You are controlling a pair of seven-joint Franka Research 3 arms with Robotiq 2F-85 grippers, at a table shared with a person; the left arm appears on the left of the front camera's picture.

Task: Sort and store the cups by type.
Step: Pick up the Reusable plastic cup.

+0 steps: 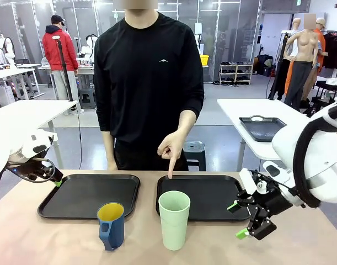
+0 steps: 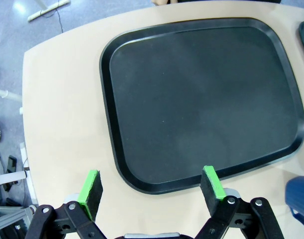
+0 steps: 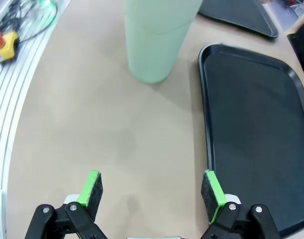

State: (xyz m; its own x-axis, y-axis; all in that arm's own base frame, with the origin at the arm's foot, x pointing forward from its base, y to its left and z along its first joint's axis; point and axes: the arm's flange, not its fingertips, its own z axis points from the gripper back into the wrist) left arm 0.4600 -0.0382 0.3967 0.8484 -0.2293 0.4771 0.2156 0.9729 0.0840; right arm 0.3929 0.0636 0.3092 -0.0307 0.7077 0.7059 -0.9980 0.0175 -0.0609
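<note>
tumbler [image 1: 174, 220] and person's hand [image 1: 171, 150] flank the right tray [image 1: 212, 194]; left tray [image 1: 85, 193] lies open.

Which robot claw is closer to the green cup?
Right. The right gripper hangs beside the green cup; the left gripper is past the blue mug, at the left tray.

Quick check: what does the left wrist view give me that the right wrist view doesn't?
Left wrist view: the left gripper, open, over the edge of the left tray, plus a sliver of the blue mug. Right wrist view: the right gripper, open, over bare table, with the mint-green tumbler standing beside the right tray. Both: open green-padded jaws, table, a bare black tray.
</note>
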